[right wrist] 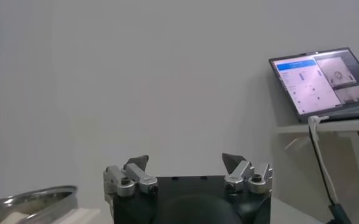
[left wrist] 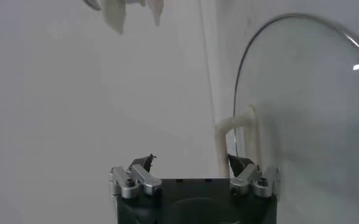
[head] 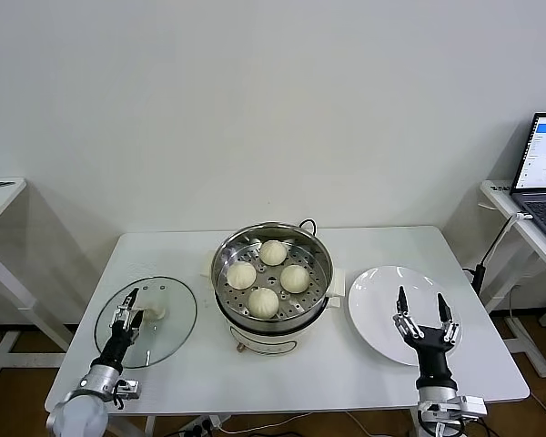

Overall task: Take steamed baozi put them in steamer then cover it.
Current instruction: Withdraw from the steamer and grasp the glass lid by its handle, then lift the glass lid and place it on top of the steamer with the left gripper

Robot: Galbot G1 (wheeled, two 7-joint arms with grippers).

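Note:
The steamer (head: 320, 264) stands at the table's middle, uncovered, and holds four baozi (head: 273, 252), (head: 241, 275), (head: 294, 278), (head: 263, 301) on its perforated tray. The glass cover (head: 168, 332) lies flat on the table to its left, with its white handle (head: 155, 312) at the centre. My left gripper (head: 127, 305) is open and empty over the cover, just beside the handle. In the left wrist view my left gripper (left wrist: 191, 161) has the handle (left wrist: 235, 125) ahead of one finger, on the glass (left wrist: 307, 109). My right gripper (head: 423, 314) is open and empty over the white plate.
An empty white plate (head: 373, 296) lies right of the steamer. A laptop (head: 544, 168) stands on a side table at the far right and also shows in the right wrist view (right wrist: 322, 79). The steamer's rim (right wrist: 33, 201) shows in that view too.

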